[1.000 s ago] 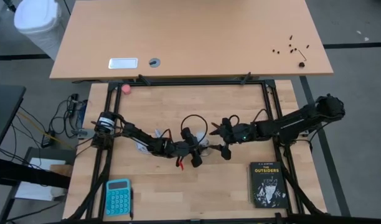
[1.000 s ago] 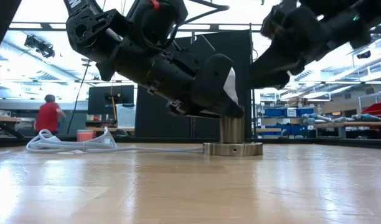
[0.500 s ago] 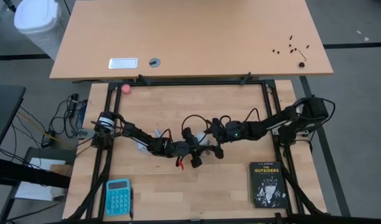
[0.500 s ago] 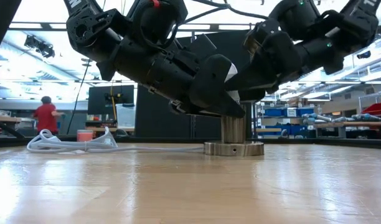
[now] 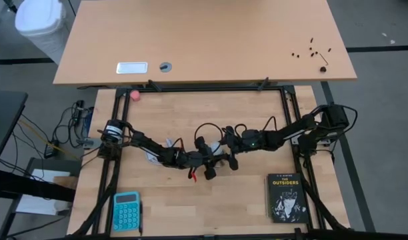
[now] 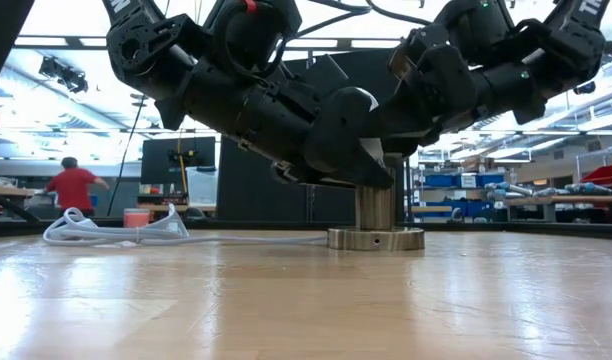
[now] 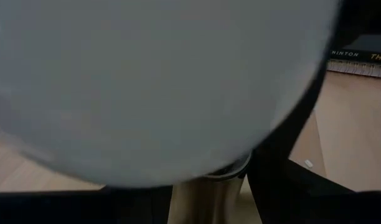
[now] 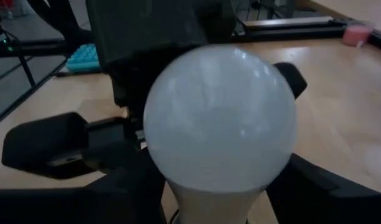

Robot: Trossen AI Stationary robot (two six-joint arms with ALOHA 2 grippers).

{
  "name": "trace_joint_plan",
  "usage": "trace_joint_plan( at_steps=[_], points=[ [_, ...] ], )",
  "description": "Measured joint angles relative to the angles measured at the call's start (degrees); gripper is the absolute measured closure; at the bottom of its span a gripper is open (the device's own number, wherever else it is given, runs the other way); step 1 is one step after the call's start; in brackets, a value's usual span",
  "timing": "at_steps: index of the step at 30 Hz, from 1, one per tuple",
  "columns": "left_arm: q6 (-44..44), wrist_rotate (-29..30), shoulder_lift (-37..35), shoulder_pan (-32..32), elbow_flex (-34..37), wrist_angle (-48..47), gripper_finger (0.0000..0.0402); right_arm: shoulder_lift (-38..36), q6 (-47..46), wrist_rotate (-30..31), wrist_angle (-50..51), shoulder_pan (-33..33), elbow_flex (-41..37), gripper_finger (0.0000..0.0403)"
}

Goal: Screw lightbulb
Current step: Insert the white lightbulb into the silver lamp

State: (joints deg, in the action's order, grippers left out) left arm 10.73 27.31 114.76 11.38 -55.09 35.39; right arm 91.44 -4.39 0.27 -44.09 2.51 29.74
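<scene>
The frosted white pear-shaped lightbulb point(image 8: 220, 118) stands in the round metal socket point(image 6: 376, 228) mid-bench, between both claws. The left claw point(image 5: 217, 160) clamps it — the right claw point(image 5: 225, 157), reaching low, looks closed around its globe.

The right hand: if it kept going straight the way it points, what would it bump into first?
Most likely the lightbulb, which sits directly ahead of the right hand and very close, with the left hand just behind it.
</scene>
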Motion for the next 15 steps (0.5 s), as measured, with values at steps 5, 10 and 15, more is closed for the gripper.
trace_joint_plan(
  at_steps=[5, 10, 15],
  points=[
    [1.3, 0.12, 0.0, 0.0, -0.02, -0.24, 0.0223, 0.0, -0.06, 0.24, 1.64, 0.76, 0.0, 0.0176],
    [2.81, 1.65, 0.0, 0.07, -0.01, -0.26, 0.0223, -0.02, 1.88, 3.2, 1.71, 1.91, -0.09, 0.0186],
    [6.07, 3.35, 0.0, 0.12, 0.0, -0.39, 0.0223, 0.07, 2.1, 3.7, -2.57, 2.03, -2.82, 0.0189]
  ],
)
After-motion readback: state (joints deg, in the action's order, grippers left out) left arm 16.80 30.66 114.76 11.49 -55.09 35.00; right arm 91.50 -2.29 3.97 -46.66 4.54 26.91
